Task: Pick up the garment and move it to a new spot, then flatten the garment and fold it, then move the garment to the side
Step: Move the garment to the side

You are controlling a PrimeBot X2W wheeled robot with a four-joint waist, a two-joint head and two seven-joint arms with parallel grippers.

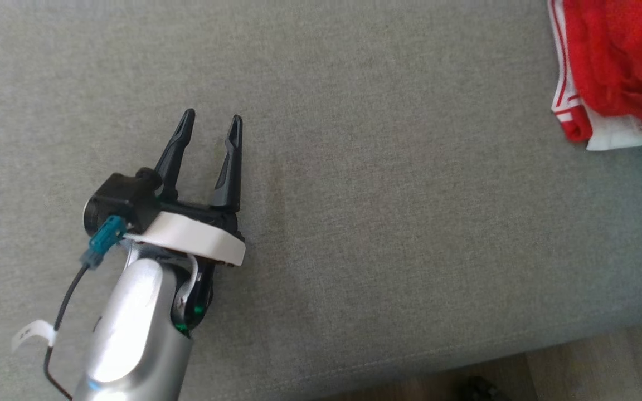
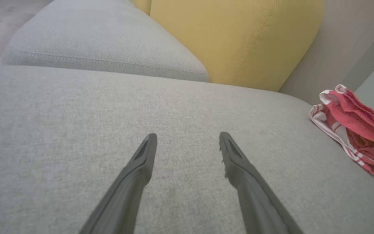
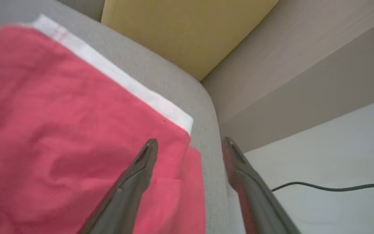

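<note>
One garment (image 1: pixel 616 61), red with white trim, is noted bunched near the right end of the grey seat (image 1: pixel 382 223). Two grippers are counted. The left gripper (image 1: pixel 211 118) is spread wide and empty over bare seat. The right gripper (image 3: pixel 190 141) is parted, nothing clasped, at the garment's edge. One yellow cushion (image 2: pixel 239 39) is recorded behind.
</note>
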